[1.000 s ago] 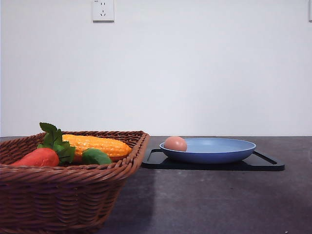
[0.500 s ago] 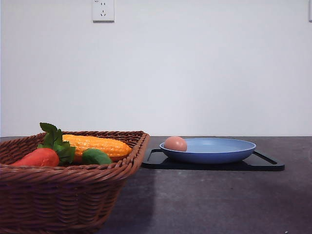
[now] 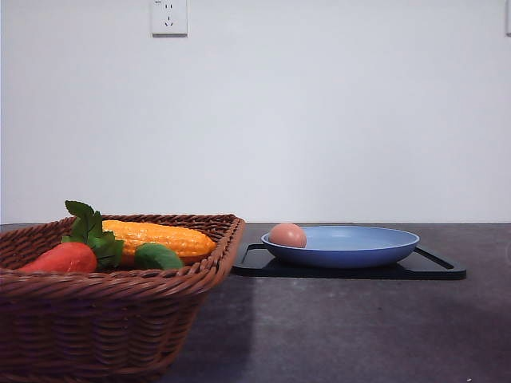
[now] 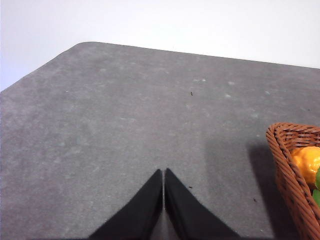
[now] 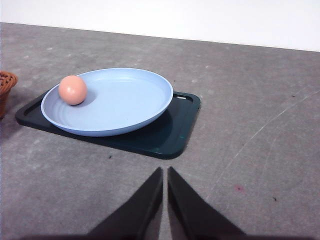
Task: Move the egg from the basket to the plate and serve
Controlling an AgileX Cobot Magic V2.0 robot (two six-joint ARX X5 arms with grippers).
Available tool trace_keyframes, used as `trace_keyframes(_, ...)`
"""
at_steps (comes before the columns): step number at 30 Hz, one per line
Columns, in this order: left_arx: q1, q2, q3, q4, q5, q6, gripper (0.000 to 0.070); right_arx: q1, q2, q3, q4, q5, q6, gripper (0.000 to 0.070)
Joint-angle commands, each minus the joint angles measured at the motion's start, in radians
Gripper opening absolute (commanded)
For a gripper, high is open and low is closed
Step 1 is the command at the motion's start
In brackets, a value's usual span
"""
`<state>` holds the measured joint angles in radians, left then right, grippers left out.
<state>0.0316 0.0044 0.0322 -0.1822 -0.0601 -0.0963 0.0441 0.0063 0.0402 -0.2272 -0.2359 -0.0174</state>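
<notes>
Nothing on the table has shifted over the last second: the small pinkish-tan egg [image 3: 287,234] stays on the round light-blue plate [image 3: 375,247] beside the brown wicker basket [image 3: 120,319], while left gripper [image 4: 163,186] and right gripper [image 5: 165,185] hang closed and empty, so serving looks done.

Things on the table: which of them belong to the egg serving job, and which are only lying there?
Job: egg, plate, basket, right gripper.
Lying about: tray, corn, carrot, green vegetable.
</notes>
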Motion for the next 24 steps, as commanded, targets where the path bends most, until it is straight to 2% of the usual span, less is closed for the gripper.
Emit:
trace_keyframes(1,0.002,-0.002,-0.022,-0.011,0.0,-0.002,0.0,0.0,-0.003,-0.009,0.01,0.001,0.017,0.0)
trace_keyframes(24,0.002,-0.002,-0.022,-0.011,0.0,-0.002,0.0,0.0,-0.003,-0.009,0.013,0.001,0.017,0.0)
